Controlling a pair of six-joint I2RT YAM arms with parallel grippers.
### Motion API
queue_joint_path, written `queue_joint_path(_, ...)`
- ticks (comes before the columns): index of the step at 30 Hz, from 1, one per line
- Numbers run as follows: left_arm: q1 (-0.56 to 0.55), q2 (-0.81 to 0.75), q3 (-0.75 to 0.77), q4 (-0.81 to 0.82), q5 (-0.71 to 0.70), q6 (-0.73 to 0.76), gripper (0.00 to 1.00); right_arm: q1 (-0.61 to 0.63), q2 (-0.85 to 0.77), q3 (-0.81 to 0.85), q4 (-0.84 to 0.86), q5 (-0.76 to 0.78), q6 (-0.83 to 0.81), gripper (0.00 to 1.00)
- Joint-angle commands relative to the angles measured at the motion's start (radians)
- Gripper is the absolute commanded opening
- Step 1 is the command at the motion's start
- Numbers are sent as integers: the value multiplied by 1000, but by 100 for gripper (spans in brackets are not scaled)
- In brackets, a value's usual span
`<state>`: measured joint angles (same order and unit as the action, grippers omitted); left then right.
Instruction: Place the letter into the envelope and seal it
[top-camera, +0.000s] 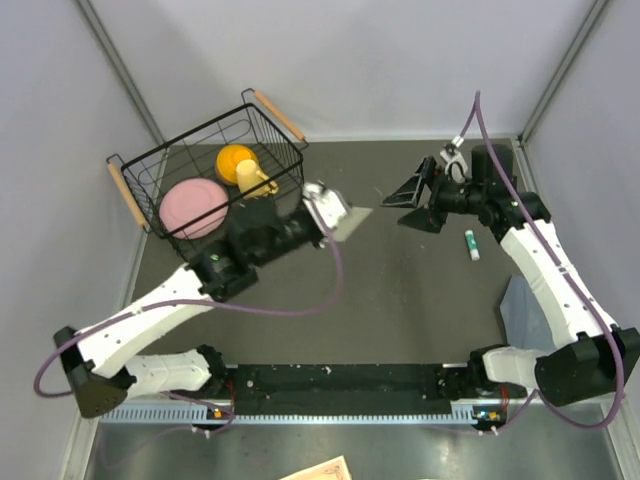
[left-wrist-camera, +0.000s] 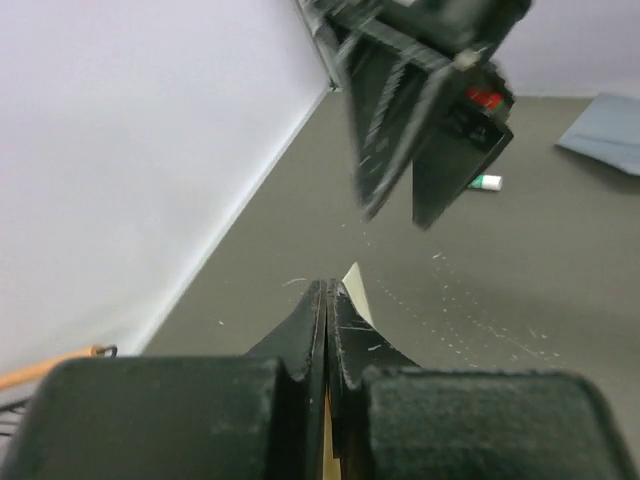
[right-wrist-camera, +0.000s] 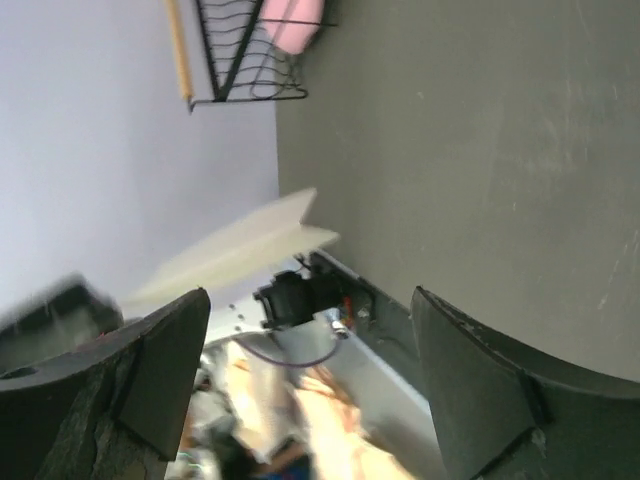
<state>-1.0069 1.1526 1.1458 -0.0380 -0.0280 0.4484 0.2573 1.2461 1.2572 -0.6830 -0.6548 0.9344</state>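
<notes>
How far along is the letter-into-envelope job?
Early. Done: the letter is off the table, pinched in the shut left gripper. In hand: the right gripper is open and empty, facing the letter's free edge, possibly for a handover. Left: the envelope lies flat by the right arm with nothing gripping it, so insertion and sealing are both to do.

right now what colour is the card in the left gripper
Pale cream; the letter shows best in the right wrist view.
</notes>
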Motion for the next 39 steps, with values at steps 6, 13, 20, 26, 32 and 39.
queue_joint_path(6,327,-128,-54,82,871,-532,0,121,-284,-10,289,-411,-928,82)
queue_joint_path(13,335,-111,-57,168,1020,-631,0,362,-257,86,119,-213,-1211,64)
queue_joint_path(20,335,-106,-55,219,1004,-669,0,450,-200,123,86,-122,-1234,27)
queue_joint_path(26,343,-113,-67,217,978,-671,0,476,-186,113,56,-74,-1229,27)
queue_joint_path(32,369,-111,-81,222,970,-666,0,477,-201,107,48,-91,-1201,36)
queue_joint_path(39,370,-103,-86,227,978,-666,0,474,-177,111,49,-143,-1160,47)
